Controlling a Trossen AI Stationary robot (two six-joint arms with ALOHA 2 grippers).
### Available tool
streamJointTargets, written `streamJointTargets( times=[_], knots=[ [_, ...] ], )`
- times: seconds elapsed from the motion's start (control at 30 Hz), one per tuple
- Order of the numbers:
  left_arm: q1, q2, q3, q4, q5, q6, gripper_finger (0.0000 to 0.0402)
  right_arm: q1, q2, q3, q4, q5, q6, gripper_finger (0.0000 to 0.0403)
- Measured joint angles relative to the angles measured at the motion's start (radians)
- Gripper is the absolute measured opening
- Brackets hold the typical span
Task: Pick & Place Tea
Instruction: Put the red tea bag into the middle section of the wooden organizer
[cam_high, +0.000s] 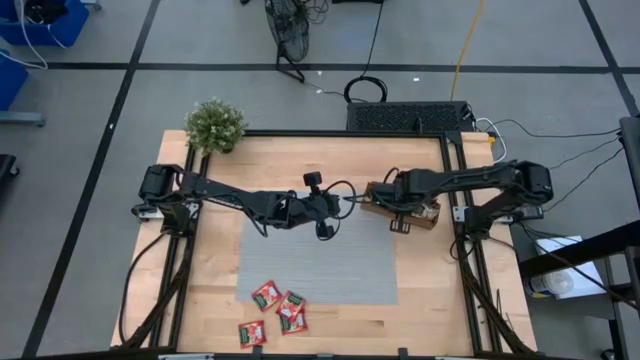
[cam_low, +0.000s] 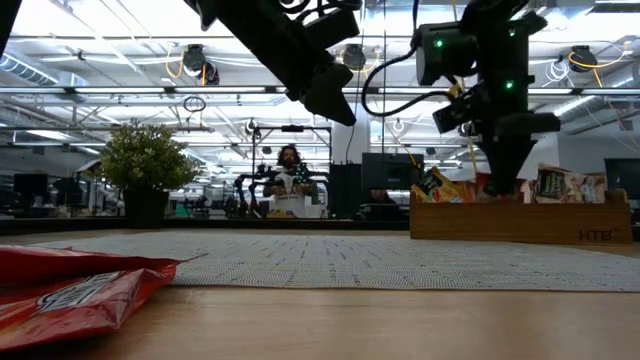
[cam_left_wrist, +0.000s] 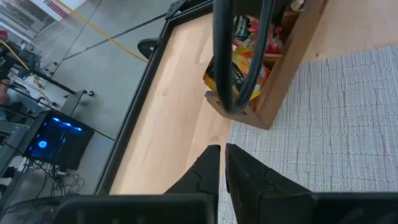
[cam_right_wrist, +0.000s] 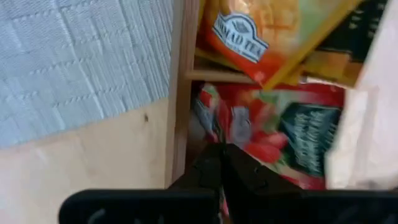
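Seeing red tea sachets (cam_high: 278, 313) lying flat near the bench's front edge. My right gripper (cam_right_wrist: 222, 163), jaws closed, dips into the wooden tray (cam_high: 428, 216) over a red sachet; left gripper (cam_left_wrist: 222, 163) nearly closed, empty.

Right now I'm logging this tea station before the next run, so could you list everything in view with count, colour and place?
red tea sachets: four, red; near edge of the table, two on the mat's edge, two on bare wood.
wooden tray: one, brown; right of the mat, holding red and orange-yellow sachets, count hidden.
mat: one, grey; table centre.
potted plant: one, green; far left corner.
table: one, light wood, black-framed.
person: one; seated in the room beyond the table.
left gripper: dark; shut, empty, raised over the mat's far edge, near the tray.
right gripper: dark; shut, down in the tray at a red sachet; whether it holds it is unclear.
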Motion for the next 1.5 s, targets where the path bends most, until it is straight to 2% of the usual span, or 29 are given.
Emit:
streamJointTargets(
  times=[0.33, 0.53, 0.7, 0.83, 1.0, 1.13, 1.27, 1.37, 1.5],
  knots=[
    [-0.002, 0.000, 0.000, -0.006, 0.002, -0.002, 0.0004, -0.005, -0.009, -0.017, 0.038, 0.077, 0.029, 0.0011],
    [-0.002, 0.000, 0.000, -0.006, 0.002, -0.002, 0.0030, -0.005, -0.007, -0.017, 0.037, 0.082, 0.040, 0.0072],
    [-0.002, 0.000, 0.000, -0.006, 0.002, -0.004, 0.0048, -0.005, -0.007, -0.017, 0.040, 0.130, 0.058, 0.0126],
    [-0.002, 0.000, 0.000, -0.006, 0.002, -0.006, 0.0051, -0.005, -0.007, -0.017, 0.039, 0.173, 0.060, 0.0153],
    [-0.002, 0.000, 0.000, -0.006, 0.002, -0.008, 0.0051, -0.005, -0.018, -0.017, 0.038, 0.210, 0.061, 0.0161],
    [-0.002, 0.000, 0.000, -0.006, 0.002, -0.018, 0.0051, -0.005, -0.030, -0.017, 0.041, 0.213, 0.061, 0.0155],
    [-0.002, 0.000, 0.000, -0.010, 0.002, -0.019, 0.0051, -0.004, -0.040, -0.016, 0.029, 0.265, 0.053, 0.0150],
    [-0.002, 0.000, 0.000, -0.082, 0.001, -0.018, 0.0051, -0.004, -0.068, -0.016, 0.016, 0.306, 0.040, 0.0149],
    [-0.035, -0.013, -0.002, -0.382, 0.003, 0.031, 0.0051, -0.004, -0.137, -0.015, 0.031, 0.310, 0.051, 0.0150]
  ],
)
